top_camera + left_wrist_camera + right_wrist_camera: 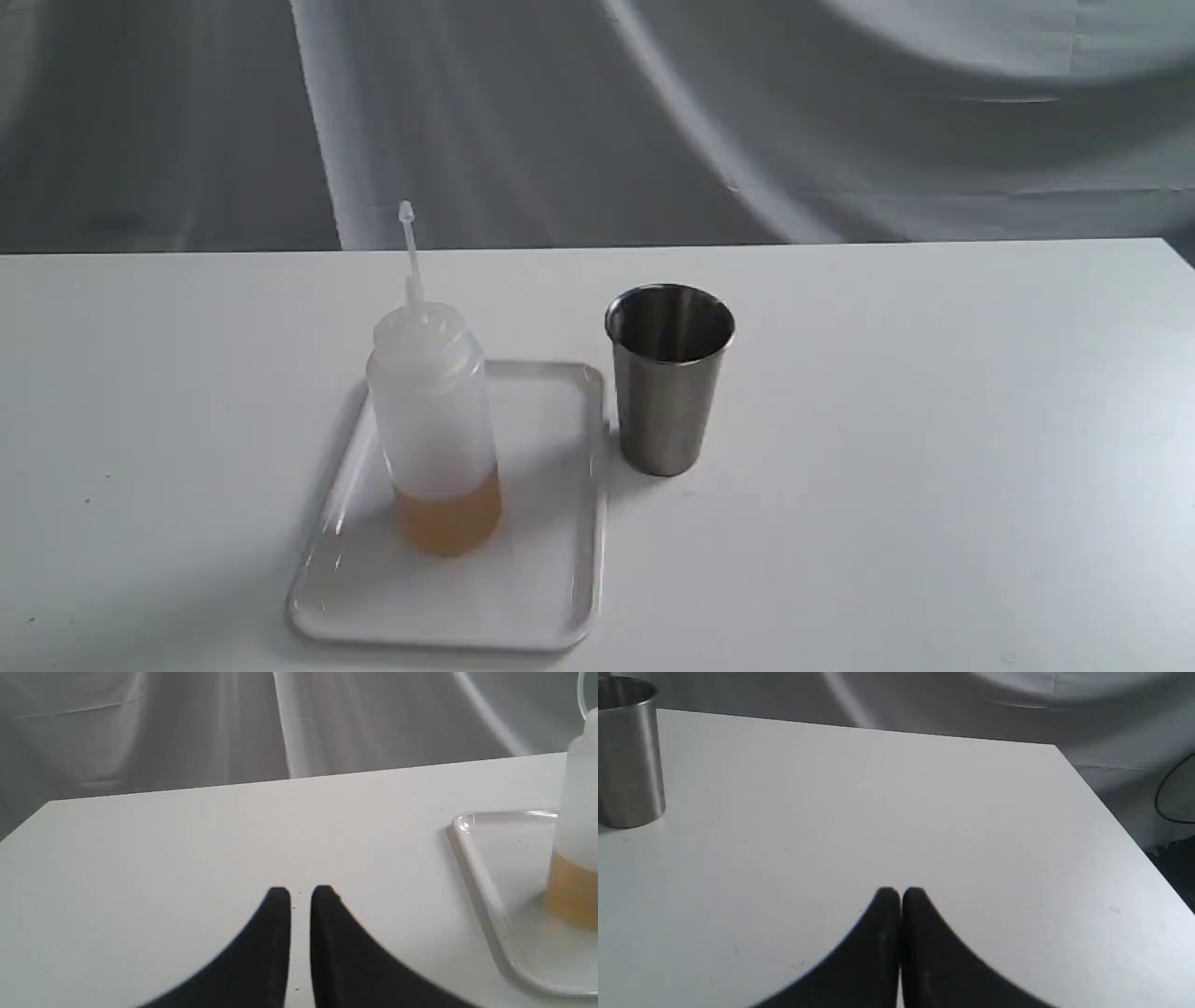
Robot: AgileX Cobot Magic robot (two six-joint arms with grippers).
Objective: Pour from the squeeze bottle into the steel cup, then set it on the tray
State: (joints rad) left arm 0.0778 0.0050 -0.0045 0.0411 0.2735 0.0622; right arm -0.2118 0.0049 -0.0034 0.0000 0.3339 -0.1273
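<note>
Left claw (300, 891): jaws nearly closed, a thin slit between them, holding nothing, over bare table (187, 849). Right claw (901, 890): jaws closed to a hairline, also empty.

The squeeze bottle (434, 420) stands upright on the white tray (551, 597), ahead of the left claw and off to its inner side, well apart from it. The steel cup (667, 392) stands just beside the tray, ahead of the right claw and off to its inner side.

We cannot tell whether the cup holds liquid, since its interior reads dark.

Risks, in our judgement:
- If pouring remains, too firm a grip on the soft bottle could expel amber liquid before the nozzle is over the cup.
- The long nozzle could strike the rim and topple the cup.
- The tray rim could catch the bottle's base.
</note>
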